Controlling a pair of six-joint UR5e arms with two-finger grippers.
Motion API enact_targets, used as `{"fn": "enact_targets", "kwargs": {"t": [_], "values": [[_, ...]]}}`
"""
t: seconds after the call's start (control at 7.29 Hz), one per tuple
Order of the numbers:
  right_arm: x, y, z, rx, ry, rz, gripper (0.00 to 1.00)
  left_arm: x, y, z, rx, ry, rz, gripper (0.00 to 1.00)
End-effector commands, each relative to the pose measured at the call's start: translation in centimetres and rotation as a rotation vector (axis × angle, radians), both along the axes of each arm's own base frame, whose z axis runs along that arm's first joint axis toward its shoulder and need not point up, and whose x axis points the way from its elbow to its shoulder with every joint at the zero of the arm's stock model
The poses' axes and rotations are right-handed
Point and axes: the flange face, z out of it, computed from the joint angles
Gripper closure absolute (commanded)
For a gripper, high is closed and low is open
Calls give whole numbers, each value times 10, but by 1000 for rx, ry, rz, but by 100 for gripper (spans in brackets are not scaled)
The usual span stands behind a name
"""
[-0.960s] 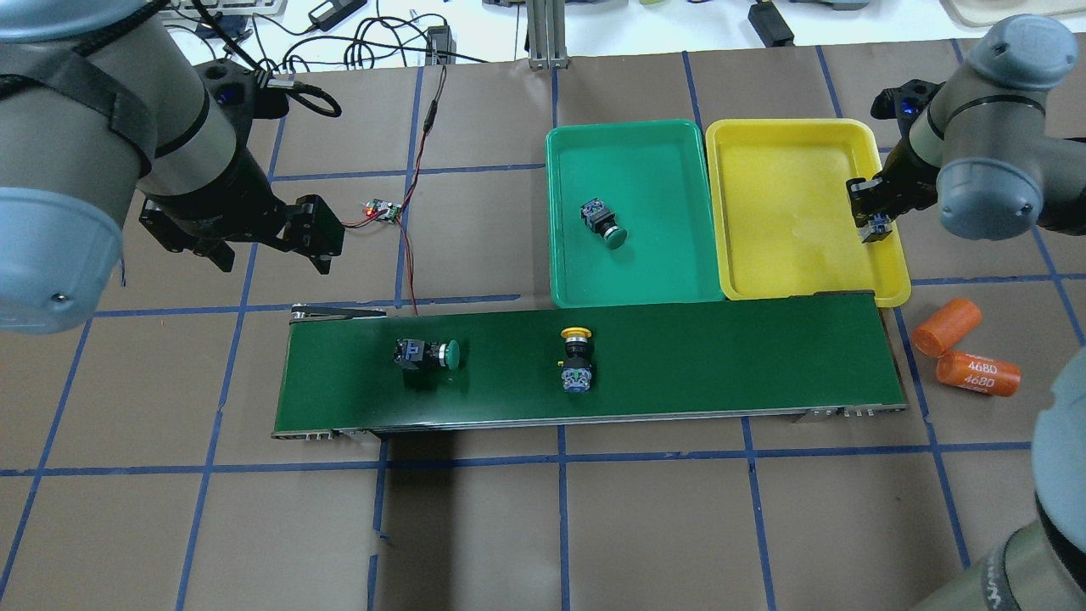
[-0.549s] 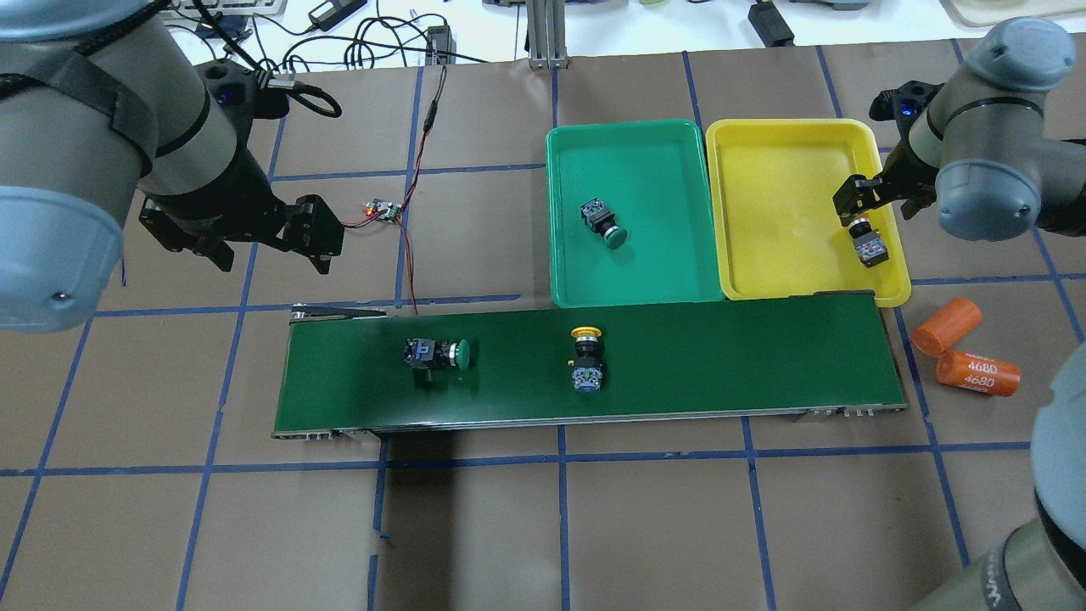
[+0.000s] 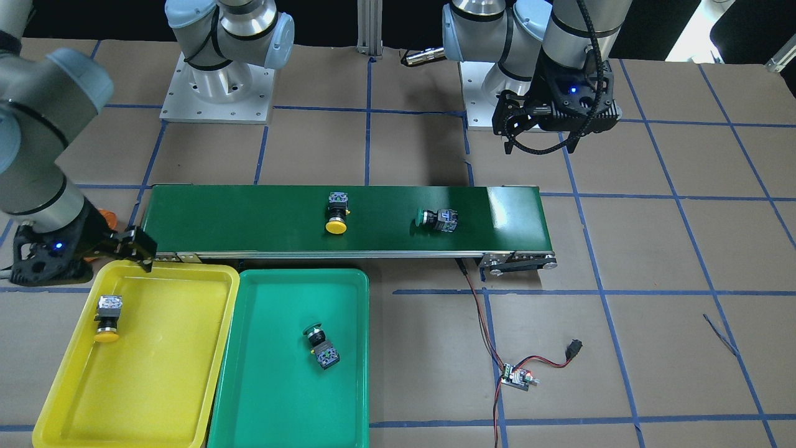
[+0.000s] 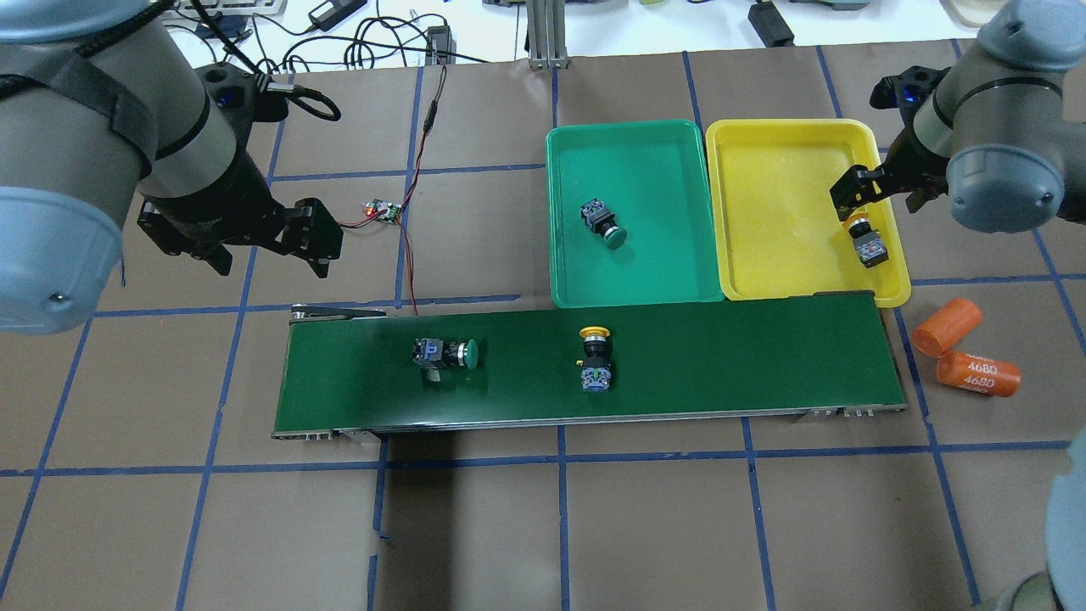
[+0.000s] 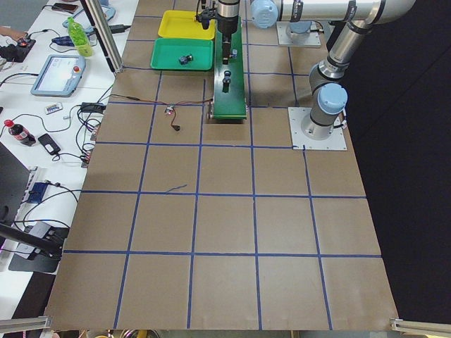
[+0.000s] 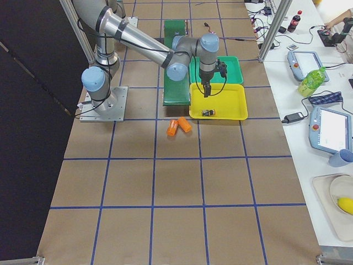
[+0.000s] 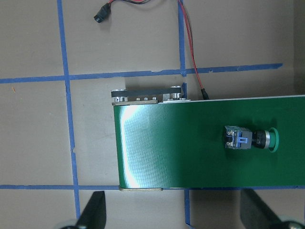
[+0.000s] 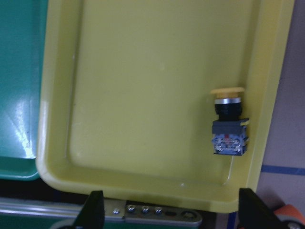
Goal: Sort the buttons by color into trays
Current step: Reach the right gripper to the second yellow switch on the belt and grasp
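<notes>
Yellow tray (image 4: 780, 153) holds a yellow button (image 4: 869, 243) below the right gripper (image 4: 881, 197), fingers apart. Green tray (image 4: 645, 144) holds a green button (image 4: 603, 222). On the belt (image 4: 764, 356) lie a second green button (image 4: 445, 353) and a second yellow button (image 4: 596, 361). The left gripper (image 4: 271, 250) has its fingers apart too.

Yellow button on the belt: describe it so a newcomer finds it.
Find the long dark-green belt alongside the green tray. Two buttons lie on it; the yellow button is near the middle. Its cap is yellow, while the other button has a green one.

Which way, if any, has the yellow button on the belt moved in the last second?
Yes: that yellow button has shifted along the belt toward the orange cylinders.
</notes>
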Motion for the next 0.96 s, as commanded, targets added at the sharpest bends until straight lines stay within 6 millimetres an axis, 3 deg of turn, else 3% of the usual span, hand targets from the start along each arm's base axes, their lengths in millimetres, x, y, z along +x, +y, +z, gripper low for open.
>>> {"fn": "enact_targets", "kwargs": {"t": [0.0,0.14,0.27,0.55,0.82], "values": [[70,59,20,11,-4,-3,0,2,-1,2,-2,6,-3,0],[103,89,15,14,-12,-24,0,0,-2,2,-1,63,3,0],[135,104,10,22,-15,-73,0,9,-3,5,11,91,22,0],[206,122,-3,27,-19,-137,1,19,3,1,71,73,-39,0],[267,129,-44,25,-10,-138,3,19,3,1,72,72,-39,0]]}}
